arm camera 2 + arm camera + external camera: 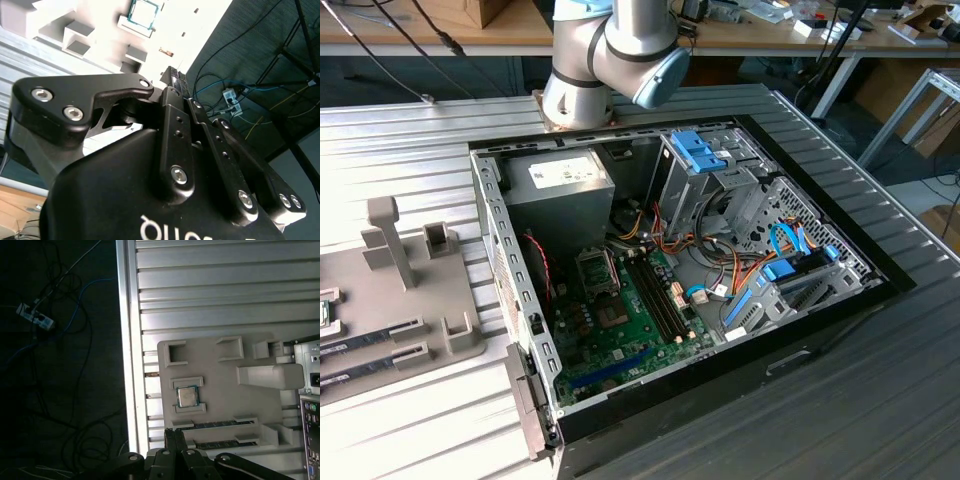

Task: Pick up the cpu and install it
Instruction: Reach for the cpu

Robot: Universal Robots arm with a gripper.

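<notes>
Cpu (187, 397) lay in grey fixture tray (220, 372) on ribbed desk (225, 290), untouched, end effector (175, 434) pressed together, apart from cpu.

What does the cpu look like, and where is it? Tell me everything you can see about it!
The cpu is a small, flat, square chip with a dull silver-grey metal lid and a thin green rim. It lies flat with its lid facing up on a pale grey holder tray, seated between two raised lips of that tray. Only the tray touches it. The gripper is apart from it and is not holding it.
</notes>
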